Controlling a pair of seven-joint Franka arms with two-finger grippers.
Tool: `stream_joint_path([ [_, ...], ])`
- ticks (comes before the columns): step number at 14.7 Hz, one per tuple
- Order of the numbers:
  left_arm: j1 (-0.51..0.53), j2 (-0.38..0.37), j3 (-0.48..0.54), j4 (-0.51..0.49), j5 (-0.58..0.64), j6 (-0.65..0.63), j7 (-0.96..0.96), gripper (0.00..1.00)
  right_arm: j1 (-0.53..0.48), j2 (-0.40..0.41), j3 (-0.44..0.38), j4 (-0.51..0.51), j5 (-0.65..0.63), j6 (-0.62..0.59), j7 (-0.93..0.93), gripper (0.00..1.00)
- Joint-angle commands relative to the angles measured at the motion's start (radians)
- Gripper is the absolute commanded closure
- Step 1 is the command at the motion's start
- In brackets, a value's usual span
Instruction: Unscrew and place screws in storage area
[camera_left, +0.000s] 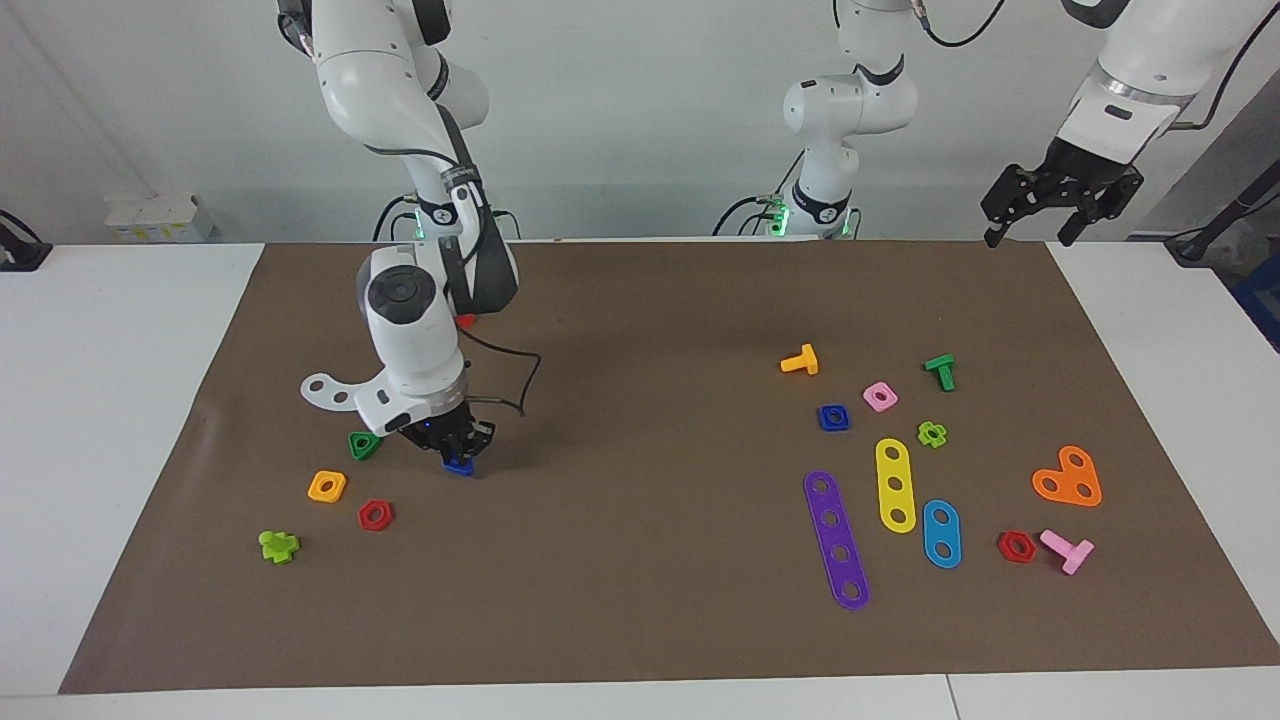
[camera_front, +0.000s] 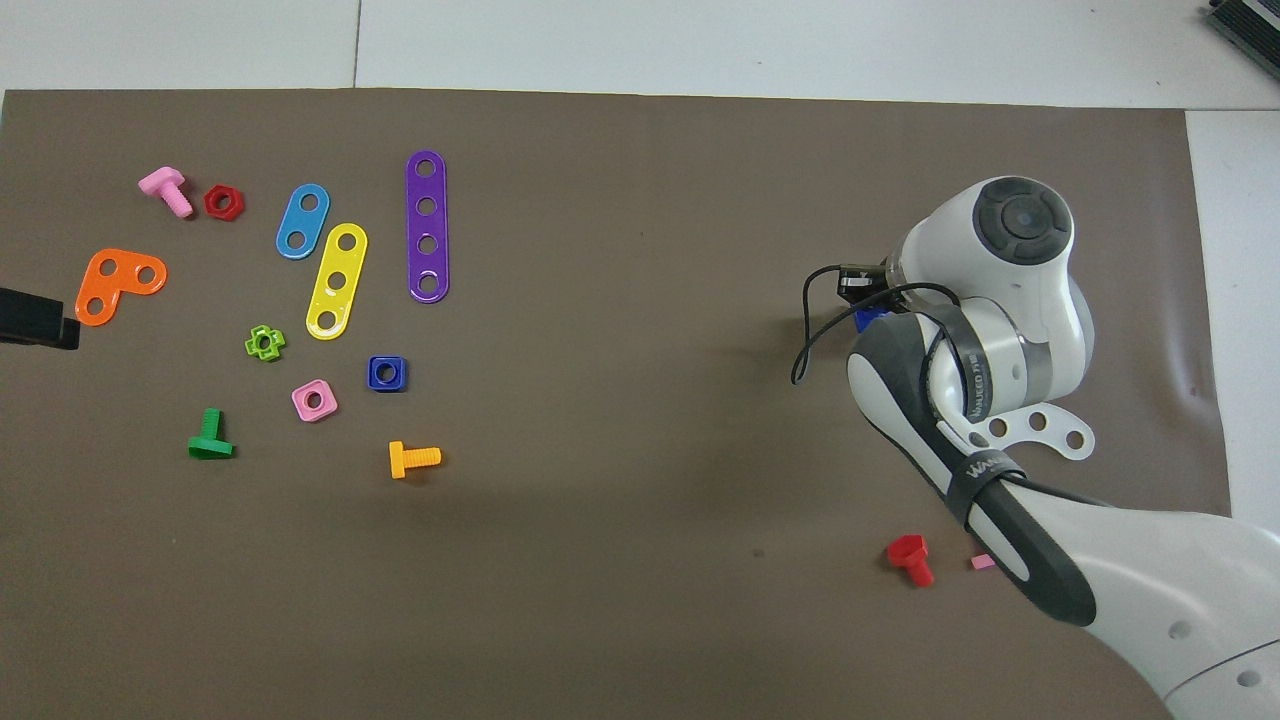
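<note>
1. Plain white wall (camera_left: 640, 110) fills the 12 o'clock stretch, evenly lit.
2. White table (camera_left: 110, 420), brown paper mat (camera_left: 640, 600) spread wide over it (a seam in the tabletop at 6 o'clock).
3. Small white box (camera_left: 158, 217) sits at 10 o'clock.
4. A blue object (camera_left: 1262, 300) peeks in at 3 o'clock.

No legible text anywhere

On the tabletop (camera_left: 130, 400) lies a paper mat (camera_left: 640, 620). Toward the right arm's end, a curved strip (camera_left: 325, 390) lies nearer the robots than a cluster of nuts (camera_left: 372, 515). The right claw (camera_left: 458, 462) holds a screw (camera_left: 459, 466) just beside them. Long strips (camera_left: 835, 540) lie toward the left arm's end, where the left claw (camera_left: 1030, 235) hangs over the mat's corner.
</note>
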Motion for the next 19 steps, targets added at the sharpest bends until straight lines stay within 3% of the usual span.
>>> stream_joint_path([
  [1,-0.002,0.104,0.01,0.146,0.02,-0.077,0.0,0.0,-0.039,-0.024,0.014,-0.046,0.062,0.022,-0.095,1.0],
  [4,-0.002,0.228,0.002,0.311,0.02,-0.16,0.0,0.0,-0.058,-0.024,0.014,-0.057,0.062,0.027,-0.115,1.0],
  [6,-0.003,0.204,-0.001,0.297,0.021,-0.137,0.003,0.0,-0.059,-0.024,0.014,-0.057,0.061,0.025,-0.124,1.0],
  [8,-0.003,0.135,0.002,0.152,0.016,-0.03,0.022,0.0,-0.058,-0.026,0.014,-0.057,0.061,0.025,-0.126,0.36],
  [9,-0.002,0.095,0.001,0.066,0.015,0.024,0.026,0.0,-0.059,-0.029,0.013,-0.054,0.061,0.025,-0.127,0.16],
  [10,-0.002,0.072,0.002,0.019,0.015,0.059,0.026,0.0,-0.062,-0.035,0.011,-0.051,0.061,0.025,-0.129,0.06],
  [14,-0.009,0.065,0.002,0.004,0.015,0.058,0.023,0.0,-0.079,-0.127,0.008,-0.046,0.061,-0.01,-0.126,0.02],
  [19,-0.009,0.065,0.002,0.01,0.015,0.058,0.025,0.0,-0.116,-0.273,0.005,-0.025,0.062,-0.137,-0.126,0.0],
])
